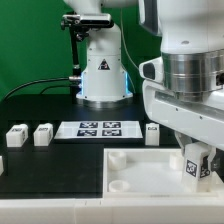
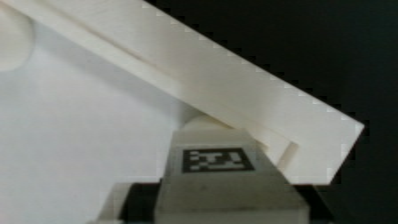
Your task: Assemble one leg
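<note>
Surface: black table (image 1: 50, 165), I'm working over its white top panel (image 1: 135, 170).
Fingers: gripper (image 1: 193, 166) clamping the leg (image 2: 217, 160).
Relation: leg sitting between fingers, its long axis pointing toward the panel.

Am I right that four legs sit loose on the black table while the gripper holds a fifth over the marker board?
Not quite. The held leg is over the large white square piece, not the marker board, as the exterior view shows. The rest stands: four loose legs sit on the table, and the gripper holds a fifth.
</note>
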`<state>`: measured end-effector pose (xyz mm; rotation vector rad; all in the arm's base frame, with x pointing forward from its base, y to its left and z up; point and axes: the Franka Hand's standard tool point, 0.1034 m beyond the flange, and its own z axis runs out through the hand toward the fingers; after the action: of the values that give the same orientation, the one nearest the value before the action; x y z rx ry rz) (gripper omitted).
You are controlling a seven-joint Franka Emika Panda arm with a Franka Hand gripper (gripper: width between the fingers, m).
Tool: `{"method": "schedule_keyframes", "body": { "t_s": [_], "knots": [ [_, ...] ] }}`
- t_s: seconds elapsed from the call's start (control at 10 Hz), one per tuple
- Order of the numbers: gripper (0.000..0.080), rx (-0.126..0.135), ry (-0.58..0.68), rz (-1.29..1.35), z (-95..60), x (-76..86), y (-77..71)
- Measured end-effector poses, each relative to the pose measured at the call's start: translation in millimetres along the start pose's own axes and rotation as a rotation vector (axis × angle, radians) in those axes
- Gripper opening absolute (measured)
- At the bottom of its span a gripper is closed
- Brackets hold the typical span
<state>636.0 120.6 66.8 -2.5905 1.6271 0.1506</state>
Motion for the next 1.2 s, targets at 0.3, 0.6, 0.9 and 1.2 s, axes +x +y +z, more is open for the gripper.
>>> {"method": "schedule_keyframes", "body": {
  "t_s": [0.3,0.6,0.9,1.2],
  "knots": [
    [0.0352,0.000,-0.001,-0.013,0.1,-0.6,-0.3],
    [0.0639,-0.007,0.003,-0.306,1.9,1.7,1.6],
    [0.0646,-0.033,0.021,-0.746,2.3,-3.3,0.5],
    [0.0649,-0.076,0.031,-1.141,-3.5,-3.3,-1.2]
  ]
}}
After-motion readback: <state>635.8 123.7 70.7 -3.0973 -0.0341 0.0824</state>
